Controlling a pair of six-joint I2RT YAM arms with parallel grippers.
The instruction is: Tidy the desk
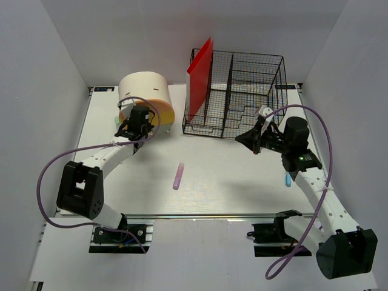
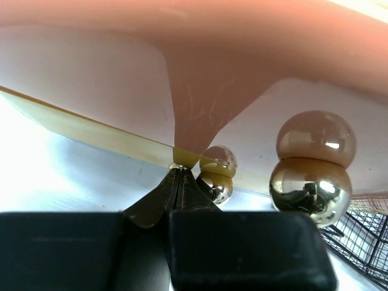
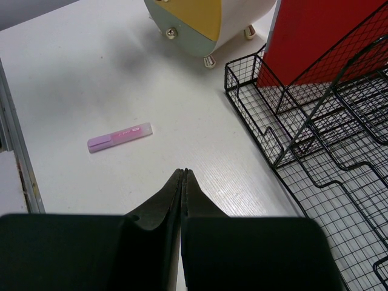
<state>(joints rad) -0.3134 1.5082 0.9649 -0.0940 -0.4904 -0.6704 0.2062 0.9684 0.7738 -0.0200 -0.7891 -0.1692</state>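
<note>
The desk (image 1: 230, 182) is a white tabletop. At its back left stands a cream-and-orange drawer box (image 1: 145, 97) on gold ball feet (image 2: 310, 188). My left gripper (image 1: 138, 124) is at the box's front. In the left wrist view its jaws (image 2: 180, 171) are pressed together, and their tips are beside a small gold knob (image 2: 176, 165) at the box's lower yellow edge. A pink highlighter (image 1: 178, 176) (image 3: 119, 136) lies mid-desk. My right gripper (image 1: 257, 144) (image 3: 183, 174) hovers shut and empty by the basket's front.
A black wire basket (image 1: 248, 91) (image 3: 315, 151) stands at the back right, with a red folder (image 1: 200, 76) (image 3: 315, 36) upright in its left slot. A small blue item (image 1: 288, 179) lies by the right arm. A metal rail (image 1: 206, 216) runs along the front edge.
</note>
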